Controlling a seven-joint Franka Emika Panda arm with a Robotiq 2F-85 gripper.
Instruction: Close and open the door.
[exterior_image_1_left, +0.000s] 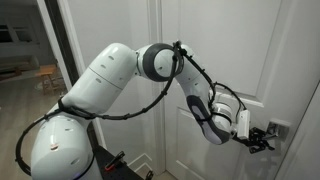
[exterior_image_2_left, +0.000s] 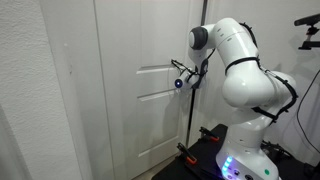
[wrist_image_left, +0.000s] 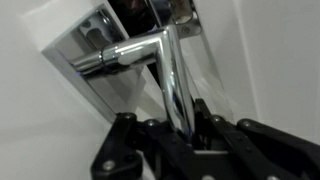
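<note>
The white panelled door (exterior_image_1_left: 215, 50) shows in both exterior views (exterior_image_2_left: 140, 60). Its silver lever handle (wrist_image_left: 170, 70) on a square plate (wrist_image_left: 85, 65) fills the wrist view. My gripper (wrist_image_left: 178, 125) is at the handle, its black fingers closed on each other and against the lever. In an exterior view the gripper (exterior_image_1_left: 262, 137) reaches the handle plate (exterior_image_1_left: 277, 128) at the door's edge. In an exterior view the gripper (exterior_image_2_left: 181, 80) touches the door at mid height; the handle itself is hidden behind it.
A white wall (exterior_image_2_left: 30, 100) stands beside the door. The door frame (exterior_image_1_left: 152, 80) and a dark room opening (exterior_image_1_left: 25, 50) lie behind the arm. The robot's base with lit lights (exterior_image_2_left: 235, 160) stands on a black stand near the door.
</note>
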